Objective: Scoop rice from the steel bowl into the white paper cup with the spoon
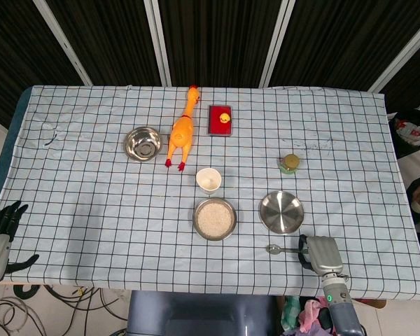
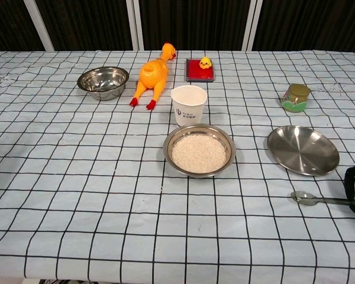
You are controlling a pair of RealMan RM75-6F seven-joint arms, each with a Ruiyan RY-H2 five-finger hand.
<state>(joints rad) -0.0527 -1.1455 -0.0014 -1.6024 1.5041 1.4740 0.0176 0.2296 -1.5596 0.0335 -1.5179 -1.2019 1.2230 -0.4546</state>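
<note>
The worktop (image 1: 91, 210) is covered with a white cloth ruled in dark squares. Near the middle sits the steel bowl (image 1: 215, 218) filled with white rice (image 2: 199, 152), and touching or just beyond its far rim stands the white paper cup (image 1: 208, 180), upright and with nothing in it that I can make out.

The spoon (image 1: 280, 248) lies flat near the front right edge, its bowl end pointing toward the rice bowl and its handle running to the right robot hand (image 1: 320, 253). That hand rests on the cloth with its fingers curled in around the handle end. From the chest view only a dark sliver of it shows at the frame edge, with the handle passing into it, so it looks to be holding the spoon, which is still down on the cloth.

The left robot hand (image 1: 1, 227) hangs off the front left corner, away from everything, dark fingers spread and holding nothing.

Just behind the spoon is a shallow steel plate (image 1: 281, 211). Further back on the right is a small green and tan jar (image 1: 288, 163). On the far side of the cup lie a yellow rubber chicken (image 1: 182, 129), an empty steel bowl (image 1: 142, 143) to its left, and a red box (image 1: 220, 120) with a small yellow duck on it.
</note>
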